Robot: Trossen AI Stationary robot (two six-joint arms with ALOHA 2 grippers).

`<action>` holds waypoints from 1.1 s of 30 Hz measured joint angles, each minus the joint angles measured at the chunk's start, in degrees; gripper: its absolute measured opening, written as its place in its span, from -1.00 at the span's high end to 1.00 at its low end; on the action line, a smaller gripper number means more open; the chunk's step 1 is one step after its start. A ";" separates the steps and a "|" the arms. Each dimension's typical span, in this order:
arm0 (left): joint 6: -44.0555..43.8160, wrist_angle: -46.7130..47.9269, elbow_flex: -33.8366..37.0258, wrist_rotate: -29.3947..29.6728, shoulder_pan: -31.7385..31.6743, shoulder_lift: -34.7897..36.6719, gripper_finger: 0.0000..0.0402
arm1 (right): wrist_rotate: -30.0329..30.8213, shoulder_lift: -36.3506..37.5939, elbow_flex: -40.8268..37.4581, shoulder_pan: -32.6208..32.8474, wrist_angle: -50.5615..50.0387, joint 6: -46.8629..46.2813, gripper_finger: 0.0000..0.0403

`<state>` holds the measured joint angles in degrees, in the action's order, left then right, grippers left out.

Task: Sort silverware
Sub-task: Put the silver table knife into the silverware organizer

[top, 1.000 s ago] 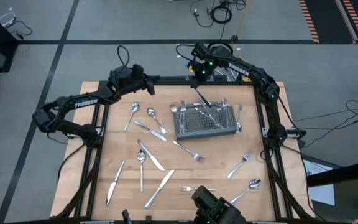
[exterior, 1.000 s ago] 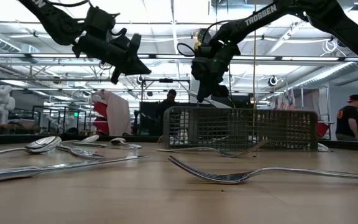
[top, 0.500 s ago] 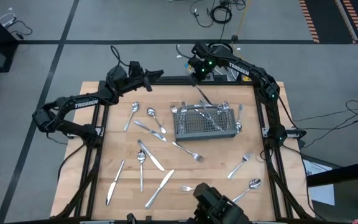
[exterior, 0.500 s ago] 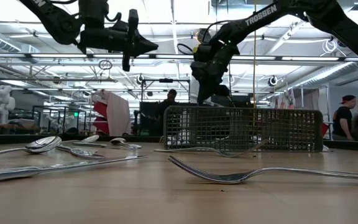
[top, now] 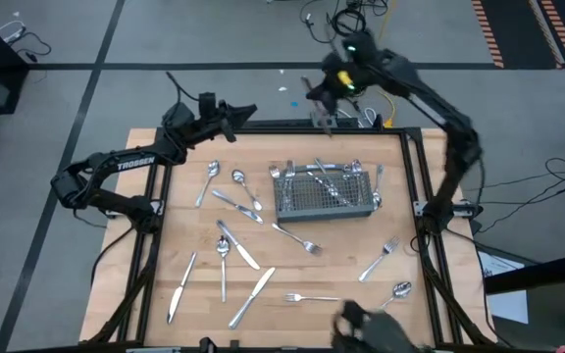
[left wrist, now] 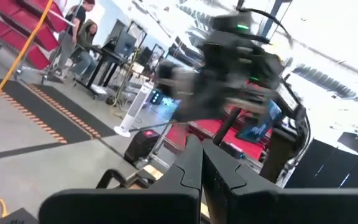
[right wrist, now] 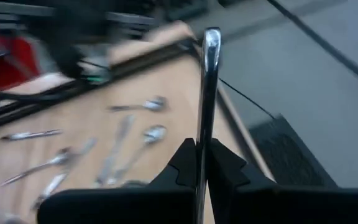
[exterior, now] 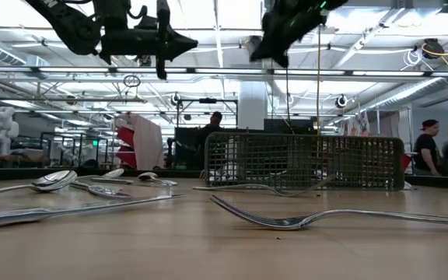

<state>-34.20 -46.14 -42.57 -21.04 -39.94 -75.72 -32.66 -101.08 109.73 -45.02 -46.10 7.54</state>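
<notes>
Several shiny forks, spoons and knives lie flat on the wooden table (top: 184, 226), among them a fork (top: 312, 297) and a knife (top: 252, 296). More pieces lie in the grey wire-mesh basket (top: 324, 192). My right gripper (top: 322, 110) hangs high over the table's far edge (exterior: 274, 47), shut on one silverware piece. My left gripper (top: 248, 111) is raised near the far left corner (exterior: 187, 43), shut and holding nothing (left wrist: 202, 152). My right gripper pinches a slim silver piece between its two fingers (right wrist: 202, 149). The shaft (right wrist: 204, 124) runs along the fingers and sticks out past their tips to a rounded end (right wrist: 211, 36). It is lifted clear of table and basket. Which kind of piece it is does not show.
The basket stands right of the table's middle, near the far edge. Loose pieces are spread left of it and along the near side, such as a spoon (top: 396, 290) and a fork (exterior: 302, 219). A blurred dark object (top: 371, 331) sits at the near edge. People stand beyond the table (exterior: 440, 148).
My right gripper has risen from just above the basket and moved past the table's far edge, carrying the silver piece up with it. My left gripper has tipped up from slanting down to level and shifted slightly toward the far edge.
</notes>
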 joint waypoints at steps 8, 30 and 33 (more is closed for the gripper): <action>0.02 0.03 -0.02 0.00 0.00 0.00 0.96 | -5.87 32.44 -41.62 0.09 30.38 -7.07 1.00; -1.44 0.80 -0.02 1.28 0.00 0.00 0.96 | -3.07 19.30 -67.66 -9.28 68.59 -28.52 1.00; -1.42 0.80 -0.02 1.42 0.00 0.00 0.96 | -6.13 19.32 -66.57 -10.46 61.84 -26.88 1.00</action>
<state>-35.62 -45.34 -42.59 -19.62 -39.94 -75.72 -38.79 -81.76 43.17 -55.48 15.74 -19.35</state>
